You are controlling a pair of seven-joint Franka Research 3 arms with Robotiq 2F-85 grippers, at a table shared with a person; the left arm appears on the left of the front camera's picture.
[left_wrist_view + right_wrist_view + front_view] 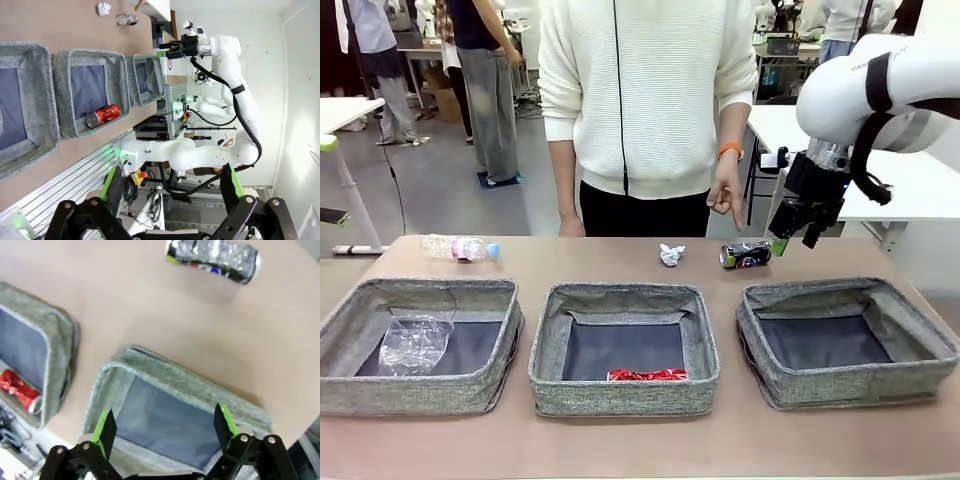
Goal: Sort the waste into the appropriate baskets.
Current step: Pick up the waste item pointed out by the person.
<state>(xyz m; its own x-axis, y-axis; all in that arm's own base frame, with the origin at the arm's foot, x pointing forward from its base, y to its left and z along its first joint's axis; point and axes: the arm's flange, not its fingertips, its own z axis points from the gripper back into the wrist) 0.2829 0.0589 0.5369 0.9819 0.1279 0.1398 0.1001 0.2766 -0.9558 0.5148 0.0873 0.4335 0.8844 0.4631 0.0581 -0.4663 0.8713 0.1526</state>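
Observation:
A dark drink can (745, 255) lies on the table behind the right basket (850, 385), with the person's finger (733, 218) pointing down at it. My right gripper (790, 240) hangs open just right of the can, above the table. In the right wrist view its green pads (223, 421) stand wide over the right basket (165, 372), the can (212, 255) beyond. A crumpled paper wad (671, 255) and a blue-capped bottle (460, 248) lie on the table. The crushed red can (647, 375) rests in the middle basket (620, 395); a squashed clear bottle (415, 342) lies in the left basket (410, 390). My left gripper (167, 215) is open and holds nothing.
The person stands at the far edge in a white sweater (645, 90). The three baskets fill the near half of the table. Tabletop runs behind them. From the left wrist view, the red can (102, 116) and the right arm (225, 55) show far off.

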